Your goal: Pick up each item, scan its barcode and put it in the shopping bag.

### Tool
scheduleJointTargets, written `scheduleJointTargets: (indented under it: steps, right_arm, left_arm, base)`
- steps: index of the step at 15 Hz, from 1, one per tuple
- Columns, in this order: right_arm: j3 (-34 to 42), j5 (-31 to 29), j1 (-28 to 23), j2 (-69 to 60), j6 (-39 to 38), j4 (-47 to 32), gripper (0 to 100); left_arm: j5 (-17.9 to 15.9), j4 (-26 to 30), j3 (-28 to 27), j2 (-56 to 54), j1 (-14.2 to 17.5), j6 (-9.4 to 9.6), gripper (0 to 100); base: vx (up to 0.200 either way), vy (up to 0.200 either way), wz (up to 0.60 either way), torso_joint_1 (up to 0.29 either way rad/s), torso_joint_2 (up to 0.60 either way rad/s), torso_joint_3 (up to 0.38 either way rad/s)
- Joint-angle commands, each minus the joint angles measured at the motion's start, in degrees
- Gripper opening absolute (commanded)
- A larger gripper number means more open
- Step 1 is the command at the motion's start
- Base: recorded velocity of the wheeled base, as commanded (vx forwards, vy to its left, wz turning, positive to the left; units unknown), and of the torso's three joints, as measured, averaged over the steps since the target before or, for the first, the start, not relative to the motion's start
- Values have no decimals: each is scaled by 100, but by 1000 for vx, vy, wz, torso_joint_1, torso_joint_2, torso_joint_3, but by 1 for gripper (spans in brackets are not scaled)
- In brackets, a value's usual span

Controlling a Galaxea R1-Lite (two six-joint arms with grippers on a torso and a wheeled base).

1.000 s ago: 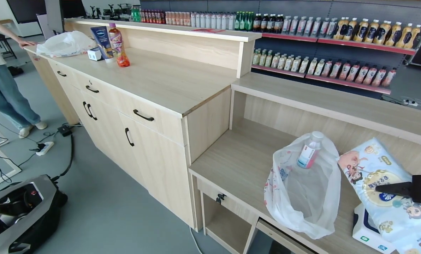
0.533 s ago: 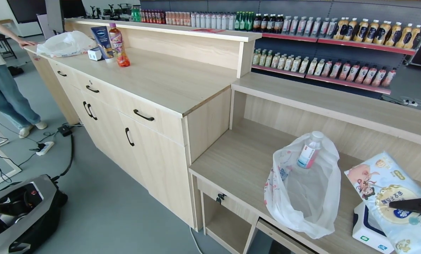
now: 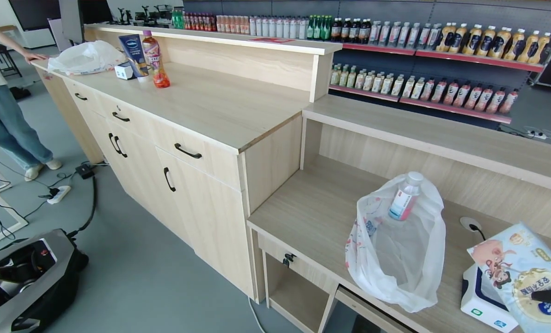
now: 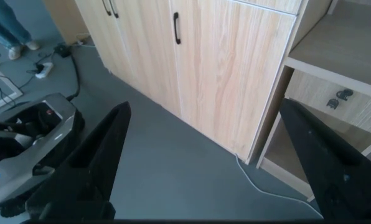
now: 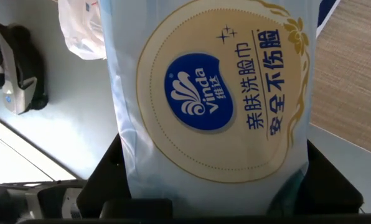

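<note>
Right gripper (image 5: pixel 220 186) holds tissue pack (image 3: pixel 511 263) beside shopping bag (image 3: pixel 395 263)

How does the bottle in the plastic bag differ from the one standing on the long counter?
The bagged bottle has a white cap and looks clear; the counter bottle has a pink cap and holds an orange-red drink. The bagged bottle leans inside the shopping bag on the lower desk; the counter bottle stands upright on the counter beside a blue tube. Both are capped, labelled plastic bottles.
</note>
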State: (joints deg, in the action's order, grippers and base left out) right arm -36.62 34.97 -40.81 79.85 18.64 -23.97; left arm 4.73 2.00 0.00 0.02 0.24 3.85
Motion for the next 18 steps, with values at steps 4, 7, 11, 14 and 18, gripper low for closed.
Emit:
scheduleJointTargets:
  steps: [4,7,11,14,18]
  right_arm:
    - [-65,264,-102,251,8,103,0]
    - [-73,396,-111,699,26,489,0]
    - [-91,862,-471,1217,360,841,0]
    - [-56,1117,-577,1402,650,665,0]
    - [-56,1196,-594,1578,729,630,0]
  left_arm:
    - [2,2,0,-2,2,1,100]
    - [2,2,0,-2,2,1,100]
    - [2,2,0,-2,2,1,100]
    - [2,2,0,-2,2,1,100]
    - [2,2,0,-2,2,1,100]
  base:
    - [0,0,0,0,0,0]
    - [0,0,0,0,0,0]
    - [0,0,0,0,0,0]
    - [0,0,0,0,0,0]
    - [0,0,0,0,0,0]
